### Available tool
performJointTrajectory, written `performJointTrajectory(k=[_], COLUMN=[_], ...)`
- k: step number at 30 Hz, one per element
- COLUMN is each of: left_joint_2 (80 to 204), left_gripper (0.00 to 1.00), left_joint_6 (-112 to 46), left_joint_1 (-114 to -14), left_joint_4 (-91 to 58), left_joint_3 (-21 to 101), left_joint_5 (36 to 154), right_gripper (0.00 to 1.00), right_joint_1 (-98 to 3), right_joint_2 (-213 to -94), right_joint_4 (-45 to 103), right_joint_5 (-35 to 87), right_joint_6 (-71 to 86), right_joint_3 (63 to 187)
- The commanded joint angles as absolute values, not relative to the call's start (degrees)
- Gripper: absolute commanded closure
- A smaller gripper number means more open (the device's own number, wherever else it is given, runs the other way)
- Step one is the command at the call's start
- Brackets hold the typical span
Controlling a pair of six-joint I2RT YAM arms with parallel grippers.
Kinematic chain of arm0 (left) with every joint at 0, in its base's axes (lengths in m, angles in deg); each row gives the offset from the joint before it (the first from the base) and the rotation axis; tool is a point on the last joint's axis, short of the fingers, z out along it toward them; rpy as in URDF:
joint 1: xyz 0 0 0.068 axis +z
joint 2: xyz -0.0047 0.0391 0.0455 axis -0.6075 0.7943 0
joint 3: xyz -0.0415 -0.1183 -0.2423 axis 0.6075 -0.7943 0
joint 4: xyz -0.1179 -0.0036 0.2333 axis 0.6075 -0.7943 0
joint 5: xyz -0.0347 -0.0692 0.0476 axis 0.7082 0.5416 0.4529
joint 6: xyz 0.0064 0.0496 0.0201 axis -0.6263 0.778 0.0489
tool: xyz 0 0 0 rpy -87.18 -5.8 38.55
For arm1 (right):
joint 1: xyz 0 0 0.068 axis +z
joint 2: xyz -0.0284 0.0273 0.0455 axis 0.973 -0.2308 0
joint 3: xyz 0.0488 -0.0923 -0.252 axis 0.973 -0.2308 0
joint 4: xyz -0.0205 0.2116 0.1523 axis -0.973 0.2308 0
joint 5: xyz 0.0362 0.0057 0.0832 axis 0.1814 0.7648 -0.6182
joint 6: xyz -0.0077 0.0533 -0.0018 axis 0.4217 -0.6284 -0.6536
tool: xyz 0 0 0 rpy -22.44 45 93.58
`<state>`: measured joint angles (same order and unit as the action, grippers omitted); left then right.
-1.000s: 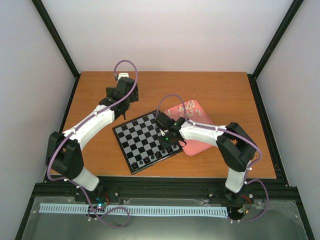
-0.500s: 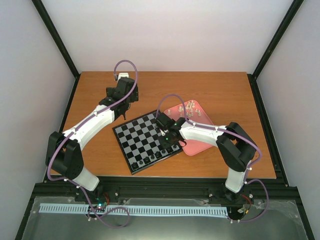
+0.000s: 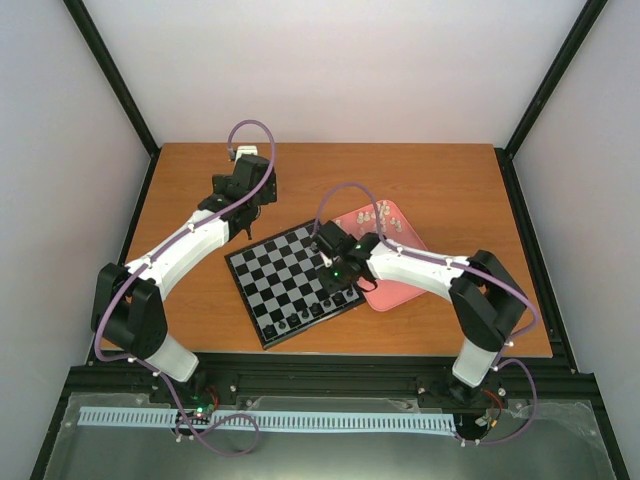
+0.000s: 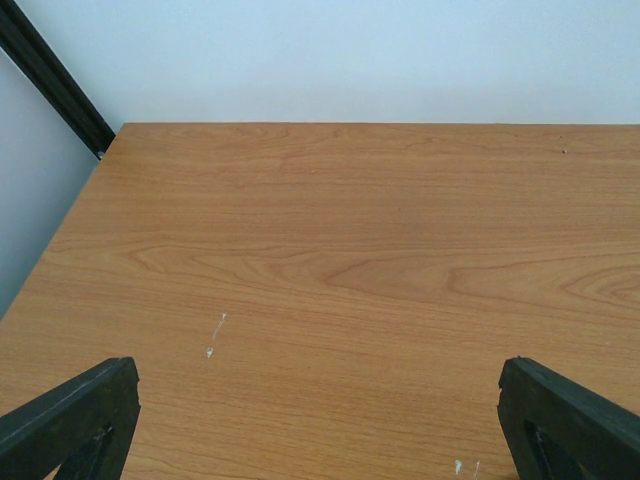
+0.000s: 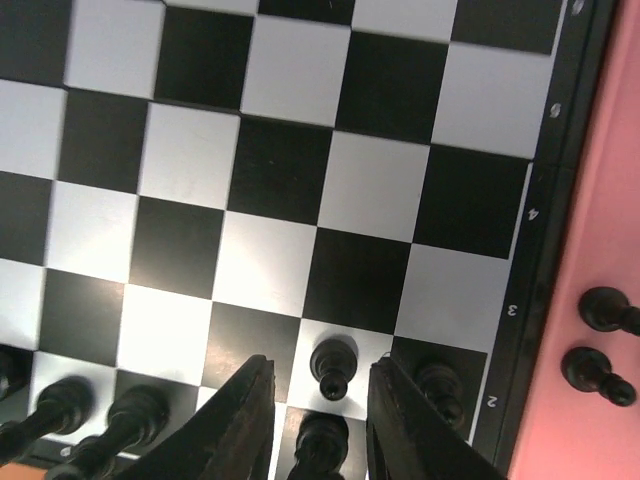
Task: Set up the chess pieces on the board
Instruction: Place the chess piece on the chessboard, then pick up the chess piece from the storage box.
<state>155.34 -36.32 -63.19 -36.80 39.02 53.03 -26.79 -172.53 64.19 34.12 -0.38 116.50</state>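
Observation:
The board (image 3: 285,275) lies tilted at mid-table, and black chess pieces (image 3: 300,318) line its near edge. My right gripper (image 3: 337,277) hovers over the board's right corner. In the right wrist view that gripper (image 5: 320,368) is open. A black pawn (image 5: 333,368) stands free on a light square between its fingers (image 5: 250,410), touching neither. More black pieces (image 5: 135,412) stand in the rows beside it on the board (image 5: 290,80). My left gripper (image 3: 243,185) rests beyond the board's far-left corner. In its wrist view the left gripper (image 4: 315,385) is wide open over bare wood.
A pink tray (image 3: 395,285) lies against the board's right side with cream-white pieces (image 3: 375,215) at its far end. Two black pieces (image 5: 603,340) stand on the tray (image 5: 610,150) just past the board's border. Black frame posts edge the table.
My right gripper's fingers have spread apart and let go of the black pawn, which now stands on its square. The right arm's elbow shifted slightly right. The left arm has not moved.

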Motion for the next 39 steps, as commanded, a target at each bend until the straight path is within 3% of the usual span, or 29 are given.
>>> performJointTrajectory(k=[1,10,17,39], left_joint_2=[154.3,154.2,153.6,155.0], left_gripper=[0.0,0.0,0.0,0.0], left_joint_6=[-35.5,-35.5,-35.5,-35.3], left_joint_1=[-63.7,-63.7,-63.7,-63.7], left_joint_4=[-36.3,-36.3,-36.1,-36.1], left_joint_3=[39.6,39.7,39.3,39.7], left_joint_5=[53.4,53.6,53.6,53.1], right_gripper=[0.73,0.7,0.65,0.71], right_joint_1=[-27.0,-27.4,-36.6,-42.5], right_joint_2=[-168.3,-168.8,-165.0,-173.6], right_joint_4=[63.5,65.2,62.2,58.9], right_joint_5=[34.4,41.0,42.6,39.4], right_joint_6=[-0.3,-1.0,-2.3,-1.2], right_joint_3=[116.3,117.7,112.5,108.4])
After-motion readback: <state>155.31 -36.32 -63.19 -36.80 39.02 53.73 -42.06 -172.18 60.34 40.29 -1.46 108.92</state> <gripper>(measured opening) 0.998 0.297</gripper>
